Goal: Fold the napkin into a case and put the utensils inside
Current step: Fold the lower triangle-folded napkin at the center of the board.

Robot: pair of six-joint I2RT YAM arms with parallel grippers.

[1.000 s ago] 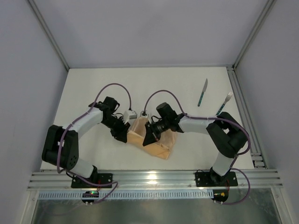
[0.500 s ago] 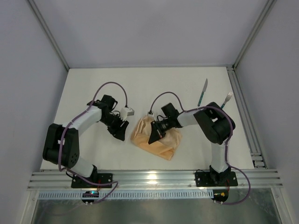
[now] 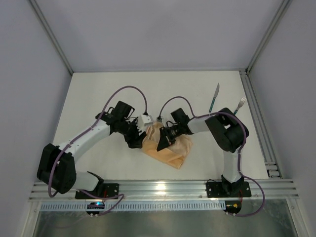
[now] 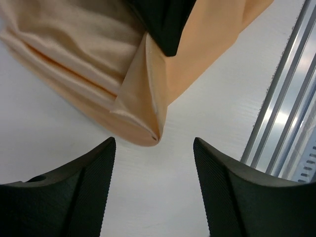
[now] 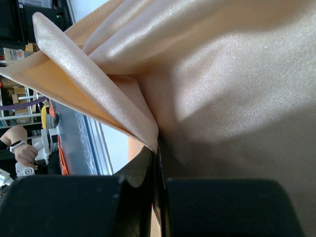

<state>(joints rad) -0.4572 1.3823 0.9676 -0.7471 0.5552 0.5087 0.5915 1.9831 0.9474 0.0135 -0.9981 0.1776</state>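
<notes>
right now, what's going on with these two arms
The right gripper is shut on a fold of the peach-orange cloth napkin, which lies partly folded and rumpled near the middle of the white table. The left gripper is open at the napkin's left edge, holding nothing. The teal-handled silver knife and teal-handled silver fork lie apart at the far right, not yet in any case.

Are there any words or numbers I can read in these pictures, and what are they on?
None can be read. The napkin is plain, the knife and fork show no marks, and the little boards by the arm bases are too small to tell.
</notes>
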